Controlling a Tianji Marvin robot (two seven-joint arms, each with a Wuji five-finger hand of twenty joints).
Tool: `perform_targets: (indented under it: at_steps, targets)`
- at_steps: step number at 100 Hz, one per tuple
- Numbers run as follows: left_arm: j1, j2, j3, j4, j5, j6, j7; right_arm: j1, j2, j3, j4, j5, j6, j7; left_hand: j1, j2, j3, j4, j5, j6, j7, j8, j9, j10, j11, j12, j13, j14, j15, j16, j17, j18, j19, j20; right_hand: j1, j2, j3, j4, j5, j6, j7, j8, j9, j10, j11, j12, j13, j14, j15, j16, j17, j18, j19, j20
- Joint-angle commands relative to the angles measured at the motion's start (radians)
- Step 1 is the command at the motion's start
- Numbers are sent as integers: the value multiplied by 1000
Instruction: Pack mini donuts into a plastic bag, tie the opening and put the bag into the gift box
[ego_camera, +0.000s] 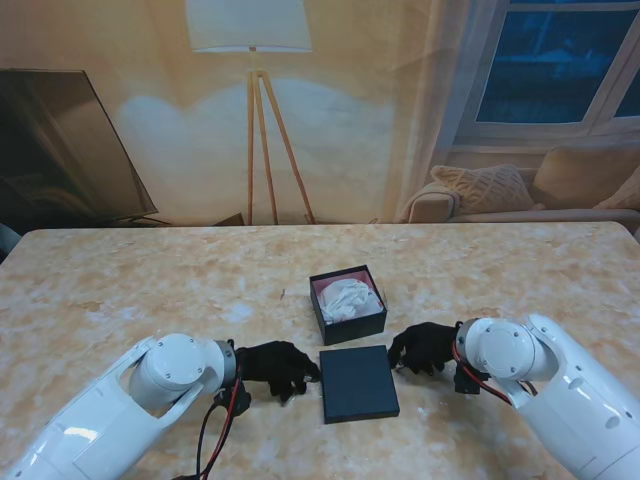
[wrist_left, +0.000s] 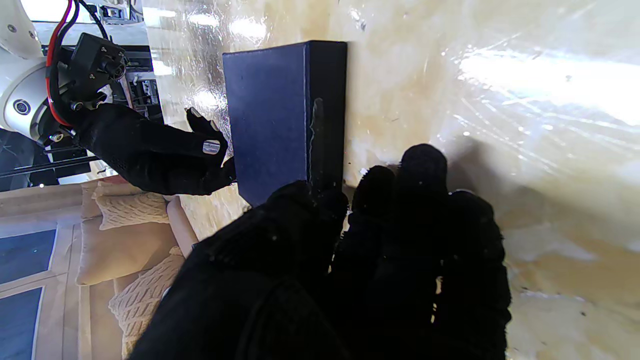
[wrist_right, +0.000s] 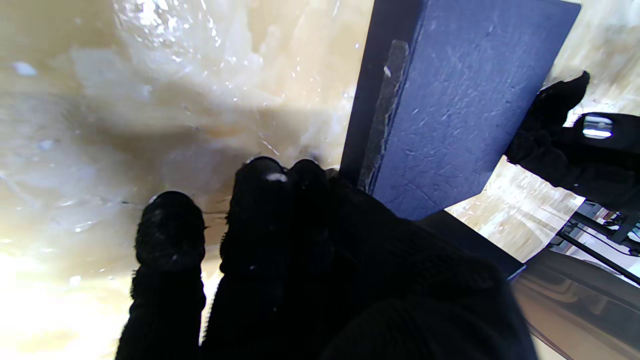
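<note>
A marbled beige worktop (ego_camera: 150, 290) carries the things, and behind it a floor lamp (ego_camera: 255, 110) on a wooden tripod, a dark screen (ego_camera: 60, 150) leaning at the left, and a sofa with knitted cushions (ego_camera: 480, 188) under a window at the right are seen. Red and black cables (ego_camera: 215, 430) hang from the left wrist.

The gift box (ego_camera: 347, 303) is placed near the middle of the worktop, open, black outside with a pink inner wall. Inside it a crumpled whitish plastic bag (ego_camera: 350, 298) is seen; whether donuts are in it cannot be told. Just nearer to me than the box, the dark blue lid (ego_camera: 359, 383) is laid flat, apart from the box by a narrow strip of worktop.

The lid is flanked by both black-gloved hands. The left hand (ego_camera: 278, 368) is set at the lid's left edge, its fingers (wrist_left: 420, 200) curled downward to the worktop and close together, with the thumb at the lid's side wall; a firm clamp cannot be confirmed. The right hand (ego_camera: 425, 348) is set at the lid's far right corner, its fingers (wrist_right: 260, 210) likewise bent and bunched against the lid's edge. In the wrist views the lid's side wall shows a pale scuffed strip (wrist_left: 317, 140).
</note>
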Motion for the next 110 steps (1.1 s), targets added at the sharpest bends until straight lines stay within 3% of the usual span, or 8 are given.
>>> perform_targets:
  at_steps: [1, 4, 18, 69, 92, 110]
  targets:
    - [11, 2, 5, 4, 13, 4, -16, -10, -3, -2, -8, -4, 4, 20, 3, 31, -15, 25, 38, -3, -17, 4, 24, 16, 16, -18, 32, 17, -10, -22, -15, 43, -188, -30, -3, -11, 2, 0, 31, -29, 45, -9, 42, -18, 45, 21, 42, -48, 33, 32, 24, -11, 52, 27]
    - [9, 2, 6, 5, 14, 5, -19, -10, -2, -2, -9, -3, 6, 23, 4, 28, -16, 25, 45, -2, -13, 8, 29, 18, 19, -21, 35, 19, -9, -23, -12, 45, -187, -30, -6, -20, 15, -9, 32, -34, 92, -39, 48, -21, 60, 11, 50, -52, 43, 25, 31, -11, 61, 22]
    - [4, 4, 17, 8, 2, 7, -30, -5, 1, -6, -8, 8, 4, 40, 15, 19, -24, 15, 55, -8, -3, 49, 27, 14, 32, -44, 34, 21, -3, -26, -13, 48, -182, -34, -3, -39, 24, -15, 53, -49, 135, -34, 65, -29, 73, 12, 66, -59, 55, 25, 45, -12, 72, 21]
    - [6, -4, 29, -3, -46, 1, -24, 14, -5, -18, 19, 71, -15, 31, 26, 22, -34, 13, 48, -25, -15, 62, 19, 6, 24, -27, 20, 20, -21, -33, -27, 41, -197, -43, -3, -64, 17, -34, 56, -94, 165, -49, 91, -37, 40, -9, 70, -38, 29, 12, 40, -14, 54, 10]
    - [10, -9, 29, -8, -57, -1, -11, 13, -8, -13, 22, 94, -17, 27, 27, 24, -38, 14, 47, -24, -19, 64, 18, 5, 20, -24, 18, 19, -26, -34, -29, 41, -201, -46, 33, -60, -112, -65, 42, -91, 269, -114, 118, -46, 65, -35, 104, -50, 46, 16, 71, -15, 73, 7]
    - [20, -9, 22, -22, -61, -11, -8, 6, -10, -3, 17, 93, -26, 14, 27, 24, -39, 15, 48, -22, -20, 64, 21, 5, 20, -25, 21, 14, -28, -36, -29, 41, -201, -47, 31, -70, -147, -63, 75, -116, 296, -104, 149, -64, 83, -39, 142, -74, 59, 15, 111, -28, 91, 5]
